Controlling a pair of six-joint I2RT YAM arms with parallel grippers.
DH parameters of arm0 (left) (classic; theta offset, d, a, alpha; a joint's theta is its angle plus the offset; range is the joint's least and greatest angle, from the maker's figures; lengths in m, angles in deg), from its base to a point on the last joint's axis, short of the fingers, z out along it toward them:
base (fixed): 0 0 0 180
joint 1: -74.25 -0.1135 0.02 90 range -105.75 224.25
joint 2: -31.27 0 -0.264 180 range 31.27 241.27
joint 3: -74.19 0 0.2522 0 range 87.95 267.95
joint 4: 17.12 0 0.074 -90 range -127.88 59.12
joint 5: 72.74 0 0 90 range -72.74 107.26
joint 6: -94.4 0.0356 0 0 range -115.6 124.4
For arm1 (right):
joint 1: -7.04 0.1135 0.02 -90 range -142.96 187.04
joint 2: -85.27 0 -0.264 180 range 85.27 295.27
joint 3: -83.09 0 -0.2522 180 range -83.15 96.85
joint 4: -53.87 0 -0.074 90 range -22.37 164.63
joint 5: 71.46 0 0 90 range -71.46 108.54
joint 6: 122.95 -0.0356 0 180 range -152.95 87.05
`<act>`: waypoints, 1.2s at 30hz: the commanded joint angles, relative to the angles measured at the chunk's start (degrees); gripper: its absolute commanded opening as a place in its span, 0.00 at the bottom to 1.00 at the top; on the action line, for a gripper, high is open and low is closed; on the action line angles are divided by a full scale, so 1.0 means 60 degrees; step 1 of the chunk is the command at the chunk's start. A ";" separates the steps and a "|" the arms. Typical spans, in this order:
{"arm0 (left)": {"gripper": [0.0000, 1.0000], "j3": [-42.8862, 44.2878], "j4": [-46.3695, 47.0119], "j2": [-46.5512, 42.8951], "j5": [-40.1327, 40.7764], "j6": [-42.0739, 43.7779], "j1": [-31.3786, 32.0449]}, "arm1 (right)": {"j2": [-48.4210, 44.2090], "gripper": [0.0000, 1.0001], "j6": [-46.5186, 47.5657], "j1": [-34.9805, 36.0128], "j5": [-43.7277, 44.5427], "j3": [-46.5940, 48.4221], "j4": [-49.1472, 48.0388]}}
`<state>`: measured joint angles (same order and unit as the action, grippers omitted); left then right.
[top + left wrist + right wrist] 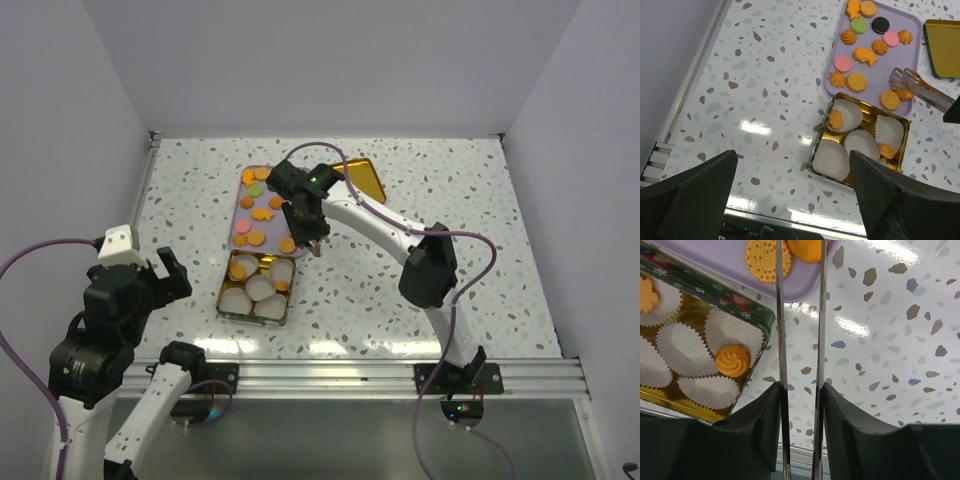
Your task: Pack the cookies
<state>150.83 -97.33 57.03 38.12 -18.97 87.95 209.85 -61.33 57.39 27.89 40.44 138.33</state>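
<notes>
From above, I see the tin (226, 304) on the bench (450, 200), with the lavender tray (280, 225) touching its far edge. Most of the cookies (262, 213) lie on that tray. My right claw (314, 240) hangs just beyond the tin's far right corner. My left claw (165, 275) is well apart on the tin's left. A gold lid (365, 178) lies beyond the tin, right of the tray.

Through the left wrist camera, the left claw (792, 155) is released, with its fingers (695, 195) spread wide short of the tin (816, 150). Two orange cookies (836, 119) sit in its paper cups (862, 142). Metal tongs (917, 87) reach over the tray's (905, 57) near end.

Through the right wrist camera, the right claw (800, 387) is clenched on the tongs (780, 315). Their blades end beside an orange cookie (807, 250) just past the tin (762, 315). I can't tell whether they pinch it.
</notes>
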 commanded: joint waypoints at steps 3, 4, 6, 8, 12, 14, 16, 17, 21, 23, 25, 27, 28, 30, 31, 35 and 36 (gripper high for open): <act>1.00 -0.0078 0.0514 0.0057 0.0097 -0.0030 0.0076 | 0.0112 0.34 -0.0030 0.0017 -0.0195 0.0100 0.0112; 1.00 -0.0078 0.0514 0.0043 0.0097 -0.0015 0.0076 | 0.0112 0.34 -0.0031 0.0017 -0.0195 0.0100 0.0112; 1.00 -0.0078 0.0514 0.0043 0.0068 -0.0015 0.0076 | 0.0097 0.33 -0.0045 0.0017 -0.0166 0.0129 0.0155; 1.00 -0.0093 0.0529 0.0028 0.0039 0.0000 0.0076 | 0.0082 0.33 -0.0016 0.0032 -0.0122 0.0377 0.0214; 1.00 -0.0122 0.0558 0.0014 -0.0035 0.0043 0.0076 | 0.0156 0.33 -0.0001 0.0017 -0.0049 0.1226 0.0653; 1.00 -0.0108 0.0573 -0.0001 -0.0064 0.0058 0.0076 | 0.0141 0.33 -0.0030 0.0017 -0.0121 0.1681 0.0756; 1.00 -0.0107 0.0558 -0.0015 -0.0064 0.0044 0.0076 | 0.0068 0.33 -0.0103 0.0031 -0.0224 0.2017 0.0917; 1.00 -0.0107 0.0558 -0.0016 -0.0078 0.0058 0.0076 | 0.0010 0.33 -0.0133 0.0017 -0.0282 0.2062 0.0975; 1.00 -0.0107 0.0559 -0.0030 -0.0108 0.0073 0.0076 | -0.0429 0.33 -0.0323 0.0017 -0.0473 0.2034 0.0947; 1.00 -0.0107 0.0573 -0.0045 -0.0122 0.0087 0.0076 | -0.0736 0.33 -0.0396 0.0031 -0.0590 0.1961 0.0845; 1.00 -0.0107 0.0573 -0.0045 -0.0152 0.0088 0.0076 | -0.1000 0.31 -0.0499 0.0032 -0.0751 0.1756 0.0728; 1.00 -0.0107 0.0573 -0.0074 -0.0181 0.0117 0.0076 | -0.1337 0.30 -0.0616 0.0032 -0.0941 0.1639 0.0552; 1.00 -0.0093 0.0573 -0.0074 -0.0181 0.0117 0.0076 | -0.1440 0.30 -0.0703 0.0032 -0.1015 0.1551 0.0493; 1.00 -0.0107 0.0602 -0.0089 -0.0210 0.0146 0.0076 | -0.1704 0.31 -0.0806 0.0075 -0.1176 0.1477 0.0332; 1.00 -0.0107 0.0588 -0.0103 -0.0225 0.0146 0.0076 | -0.1763 0.31 -0.0879 0.0090 -0.1220 0.1433 0.0303; 1.00 -0.0107 0.0602 -0.0133 -0.0269 0.0146 0.0076 | -0.1983 0.31 -0.0968 0.0251 -0.1279 0.1447 0.0244; 1.00 -0.0122 0.0602 -0.0147 -0.0255 0.0175 0.0076 | -0.2070 0.31 -0.0968 0.0309 -0.1279 0.1462 0.0258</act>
<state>150.28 -96.42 56.81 37.09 -18.89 87.95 201.08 -65.83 58.13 21.85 48.75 141.67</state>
